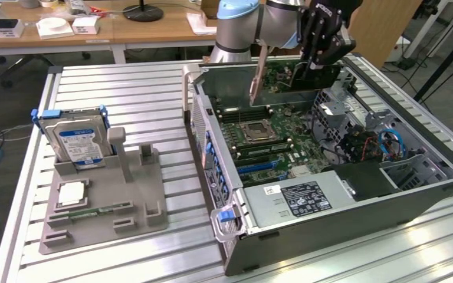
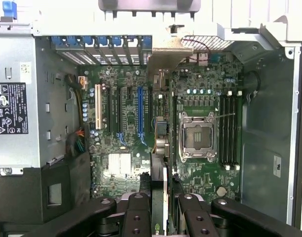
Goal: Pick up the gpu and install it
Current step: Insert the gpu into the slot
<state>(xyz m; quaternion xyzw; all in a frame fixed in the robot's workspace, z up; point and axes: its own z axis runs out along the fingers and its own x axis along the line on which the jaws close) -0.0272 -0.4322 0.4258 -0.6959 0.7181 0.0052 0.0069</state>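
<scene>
gripper | fingers clamped on gpu, one each side of the card | gpu held upright and edge-on above motherboard inside open computer case, clear of the board, metal bracket at the exterior view's left end | hard drive standing in grey holder, well apart on the exterior view's left

gpu with metal bracket, matt plastic tray, metal table

green motherboard, black tool, dark gpu with pale metal bracket, silver hard drive with blue-and-white label, grey case, ribbed silver tabletop.
</scene>
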